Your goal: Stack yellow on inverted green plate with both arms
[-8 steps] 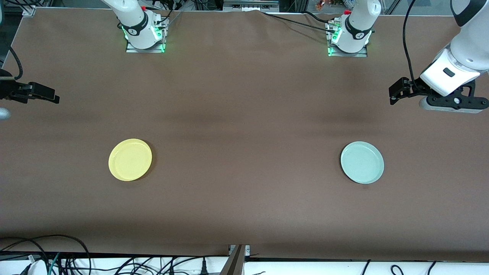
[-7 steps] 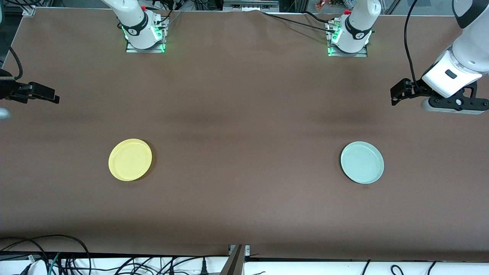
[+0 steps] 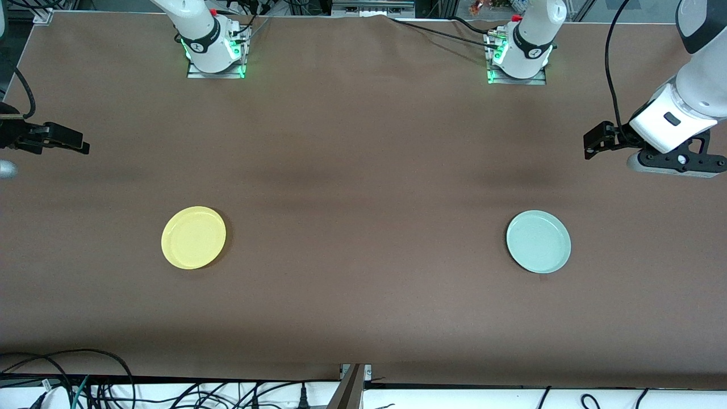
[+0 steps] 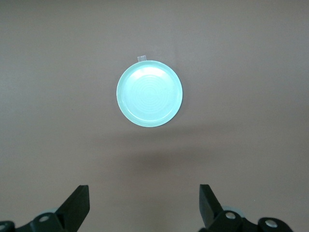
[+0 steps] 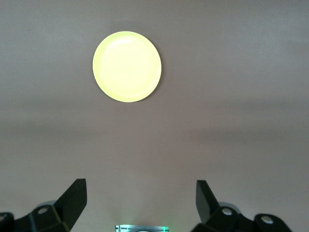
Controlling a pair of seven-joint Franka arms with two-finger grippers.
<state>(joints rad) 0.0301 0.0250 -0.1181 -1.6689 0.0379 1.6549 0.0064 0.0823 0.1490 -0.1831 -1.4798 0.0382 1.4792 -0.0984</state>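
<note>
Yellow plate (image 3: 193, 237): round, shallow, plain yellow, raised rim, lying flat on the brown table (image 3: 363, 170) toward the right arm's end. No writing visible.

Green plate (image 3: 538, 241): round, shallow, pale mint green, faint concentric rings on the face shown in the left wrist view (image 4: 150, 94); a small pale tab shows at its rim. It lies flat toward the left arm's end, well apart from the yellow plate. No label can be read.

Left gripper (image 3: 594, 143): in the air over bare table at the left arm's end, fingers spread wide, empty.

Right gripper (image 3: 71, 142): in the air over bare table at the right arm's end, fingers wide apart, empty.
</note>
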